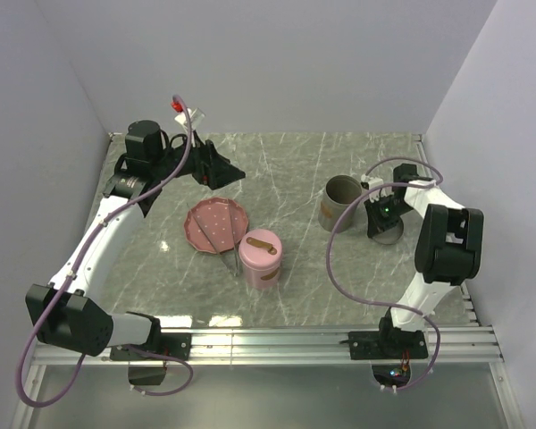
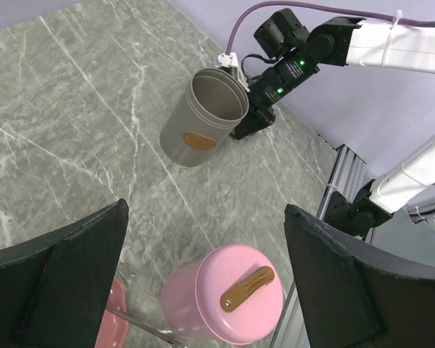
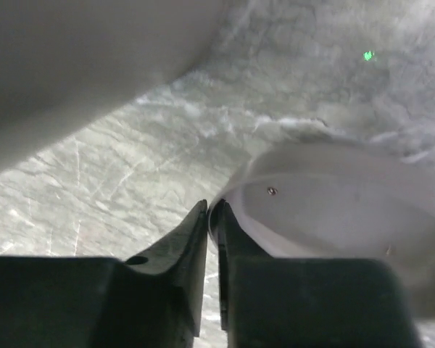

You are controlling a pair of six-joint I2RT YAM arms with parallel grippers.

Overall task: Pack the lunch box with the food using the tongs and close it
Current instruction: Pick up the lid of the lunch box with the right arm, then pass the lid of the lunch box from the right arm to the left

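Right jaws, centre right of the top view, nearly closed on the thin rim of a pale lid (image 3: 326, 210). So shallow a bite may slip. Left jaws wide and empty above the pink plate (image 1: 199, 219), where the tongs (image 1: 221, 237) lie, left of centre.

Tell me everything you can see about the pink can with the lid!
The pink can is a round tin that looks like painted metal. Its lid is on, with a flat brown handle fixed on top by a small rivet. It stands upright on the marble-patterned table, beside the pink plate. The tongs lie across that plate and end close to the can's side; whether they touch it is unclear. Nothing holds it.
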